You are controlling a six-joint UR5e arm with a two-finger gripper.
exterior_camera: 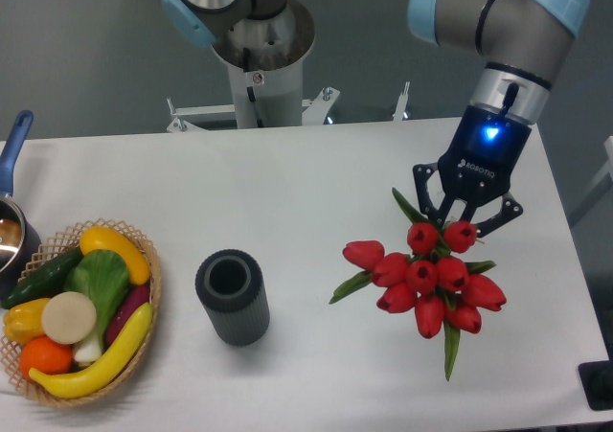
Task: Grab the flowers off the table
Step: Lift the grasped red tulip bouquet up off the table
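The flowers [421, 277], a bunch of red tulips with green leaves, hang in the air over the right part of the white table [316, 193], blooms toward the camera. My gripper [465, 212] is tilted toward the camera right behind them and is shut on their stems, which the blooms mostly hide. The bunch appears large and clear of the tabletop.
A dark ribbed cylinder vase [232, 297] stands upright left of the flowers. A wicker basket [146, 281] of fruit and vegetables sits at the front left. A pot with a blue handle [13, 145] is at the left edge. The arm's base [261, 49] rises behind the table.
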